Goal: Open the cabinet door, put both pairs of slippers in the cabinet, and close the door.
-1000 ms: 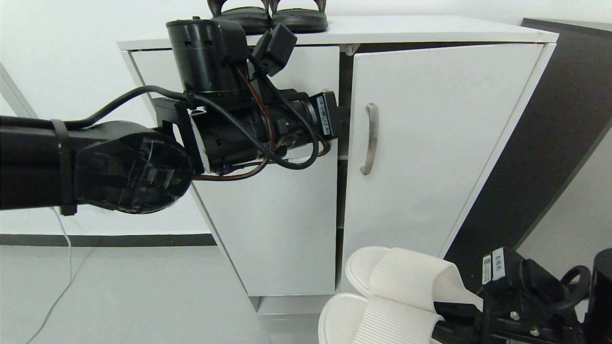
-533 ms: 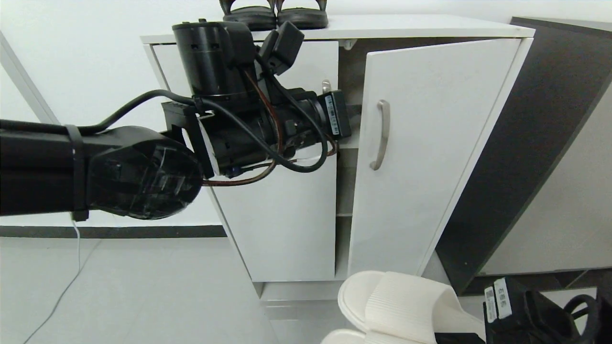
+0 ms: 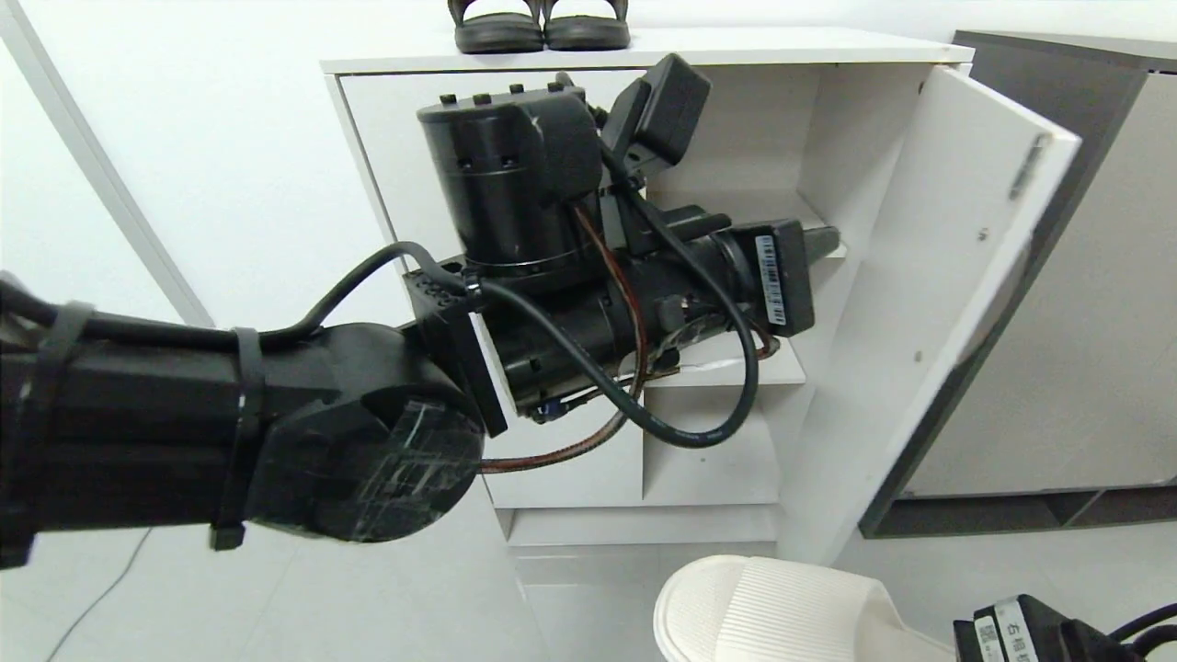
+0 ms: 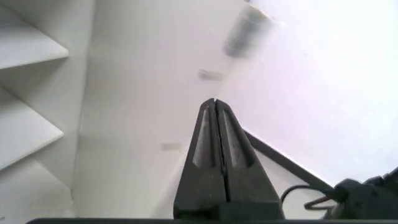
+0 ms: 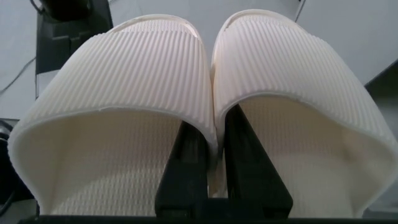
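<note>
The white cabinet has its right door swung wide, baring the shelves inside. My left gripper is shut with nothing in it, its tip at the open compartment close to the door's inner face; the pressed-together fingers show in the left wrist view. A black pair of slippers sits on the cabinet top. My right gripper is low in front of the cabinet, shut on the touching inner walls of the white slippers, one of which shows in the head view.
The cabinet's left door is closed behind my left arm. A dark grey unit stands right of the open door, close to its edge. Pale floor lies in front, with a thin cable at the left.
The right door has swung from slightly ajar to wide open, with my left gripper moving right along with it. The head view has shifted, and the white slippers now sit lower in it.
</note>
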{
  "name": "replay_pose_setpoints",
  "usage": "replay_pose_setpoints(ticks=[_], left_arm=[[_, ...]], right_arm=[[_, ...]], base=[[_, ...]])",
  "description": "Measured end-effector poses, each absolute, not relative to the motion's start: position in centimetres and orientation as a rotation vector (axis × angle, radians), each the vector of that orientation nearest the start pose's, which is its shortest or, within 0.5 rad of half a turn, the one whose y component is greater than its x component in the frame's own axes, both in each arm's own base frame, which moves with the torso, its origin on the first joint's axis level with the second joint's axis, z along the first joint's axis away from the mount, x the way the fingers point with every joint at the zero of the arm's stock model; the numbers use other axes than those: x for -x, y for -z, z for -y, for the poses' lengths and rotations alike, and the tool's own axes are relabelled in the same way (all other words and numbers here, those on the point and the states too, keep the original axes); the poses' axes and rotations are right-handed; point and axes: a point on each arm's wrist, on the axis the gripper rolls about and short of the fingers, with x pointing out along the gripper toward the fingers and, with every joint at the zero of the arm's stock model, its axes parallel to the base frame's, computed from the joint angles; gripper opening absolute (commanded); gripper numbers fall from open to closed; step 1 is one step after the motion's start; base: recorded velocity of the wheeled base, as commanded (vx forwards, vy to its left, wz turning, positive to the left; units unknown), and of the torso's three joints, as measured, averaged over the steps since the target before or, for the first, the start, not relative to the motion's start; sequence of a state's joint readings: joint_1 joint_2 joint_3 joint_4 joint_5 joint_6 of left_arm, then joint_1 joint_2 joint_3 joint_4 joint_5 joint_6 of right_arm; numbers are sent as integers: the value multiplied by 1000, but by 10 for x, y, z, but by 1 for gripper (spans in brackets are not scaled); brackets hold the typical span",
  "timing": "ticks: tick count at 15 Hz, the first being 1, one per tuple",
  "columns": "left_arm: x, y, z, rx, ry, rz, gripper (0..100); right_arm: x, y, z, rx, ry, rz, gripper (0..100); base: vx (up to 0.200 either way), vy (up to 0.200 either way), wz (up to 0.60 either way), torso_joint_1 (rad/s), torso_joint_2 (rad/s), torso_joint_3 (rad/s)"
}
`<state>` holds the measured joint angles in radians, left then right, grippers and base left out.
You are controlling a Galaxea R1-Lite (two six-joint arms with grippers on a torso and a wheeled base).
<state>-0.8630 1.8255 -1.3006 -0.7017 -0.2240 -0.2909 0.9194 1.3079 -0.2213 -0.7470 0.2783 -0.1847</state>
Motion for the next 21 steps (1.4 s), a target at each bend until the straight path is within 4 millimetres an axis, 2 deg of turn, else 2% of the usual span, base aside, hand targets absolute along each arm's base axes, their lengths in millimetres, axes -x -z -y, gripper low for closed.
replay_pose_setpoints(ticks=[2, 4, 6, 8, 9, 12, 16, 18, 19, 21], left_arm=[[-240, -284, 275, 325, 1077, 36, 0], [-246, -281, 259, 319, 1033, 32, 0], [-242, -284, 234, 315, 988, 36, 0], [-226, -289, 202, 308, 922, 22, 0], [-214, -291, 183, 302, 873, 11, 0], [-161, -296, 123, 280, 669, -29, 0], [-82, -283, 42, 199, 337, -39, 0], [-48, -266, 12, 147, 88, -7, 0], [-31, -250, 1, 124, -48, 0, 0], [-9, -217, -7, 99, -233, -1, 0]], right_arm=[[-96, -136, -136, 273, -1213, -231, 0], [-101, -139, -138, 268, -1194, -230, 0], [-114, -143, -139, 252, -1135, -227, 0], [-130, -150, -138, 193, -1039, -243, 0], [-137, -153, -139, 171, -969, -246, 0], [-160, -163, -150, 109, -731, -246, 0], [-184, -165, -168, 25, -608, -267, 0], [-190, -160, -173, 26, -584, -286, 0], [-191, -158, -174, 30, -585, -295, 0], [-192, -155, -176, 37, -584, -305, 0]], base=[[0, 0, 0, 0, 0, 0], [0, 0, 0, 0, 0, 0], [0, 0, 0, 0, 0, 0], [0, 0, 0, 0, 0, 0], [0, 0, 0, 0, 0, 0], [0, 0, 0, 0, 0, 0], [0, 0, 0, 0, 0, 0], [0, 0, 0, 0, 0, 0], [0, 0, 0, 0, 0, 0], [0, 0, 0, 0, 0, 0]])
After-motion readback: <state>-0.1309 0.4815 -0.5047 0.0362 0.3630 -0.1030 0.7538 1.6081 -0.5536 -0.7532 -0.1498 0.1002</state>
